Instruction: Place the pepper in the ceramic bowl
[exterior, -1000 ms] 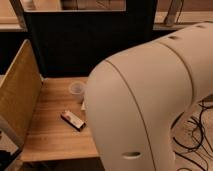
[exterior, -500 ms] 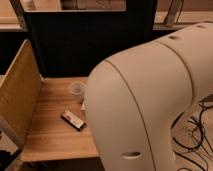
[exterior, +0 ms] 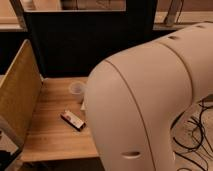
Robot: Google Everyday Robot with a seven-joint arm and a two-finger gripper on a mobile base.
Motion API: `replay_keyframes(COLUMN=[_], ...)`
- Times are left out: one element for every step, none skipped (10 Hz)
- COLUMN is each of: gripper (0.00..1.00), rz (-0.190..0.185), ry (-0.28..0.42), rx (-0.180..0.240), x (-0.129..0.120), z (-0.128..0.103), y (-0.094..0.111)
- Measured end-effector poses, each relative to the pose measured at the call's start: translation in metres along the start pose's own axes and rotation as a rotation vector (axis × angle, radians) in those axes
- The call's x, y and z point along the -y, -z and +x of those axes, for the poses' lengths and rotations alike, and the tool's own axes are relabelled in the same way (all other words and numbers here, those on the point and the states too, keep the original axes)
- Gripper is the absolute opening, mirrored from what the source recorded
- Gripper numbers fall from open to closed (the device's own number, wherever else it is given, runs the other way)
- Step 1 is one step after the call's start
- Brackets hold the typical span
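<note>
My white arm (exterior: 150, 100) fills the right and middle of the camera view and hides most of the wooden table (exterior: 50, 135). The gripper is not in view. The pepper is hidden or out of view. A pale pointed corner (exterior: 83, 106) peeks out at the arm's left edge; I cannot tell if it is the ceramic bowl.
A clear plastic cup (exterior: 76, 88) stands on the table near the back. A small flat packet (exterior: 73, 119), dark with a red and white label, lies in front of it. A tan panel (exterior: 17, 90) walls the left side. A dark partition (exterior: 90, 45) stands behind. Cables (exterior: 197, 135) lie on the floor at right.
</note>
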Motion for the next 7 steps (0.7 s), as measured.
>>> replay_keyframes(gripper=[0.73, 0.73, 0.73, 0.73, 0.73, 0.73, 0.73], rz=[0.0, 0.0, -0.001, -0.001, 0.011, 0.033, 0.048], ry=[0.0, 0.0, 0.0, 0.004, 0.007, 0.002, -0.009], rx=[0.0, 0.0, 0.0, -0.003, -0.016, -0.032, -0.045], x=[0.0, 0.0, 0.0, 0.0, 0.01, 0.026, 0.039], z=[0.0, 0.0, 0.0, 0.0, 0.001, 0.004, 0.008], y=[0.0, 0.0, 0.0, 0.001, 0.003, 0.009, 0.014])
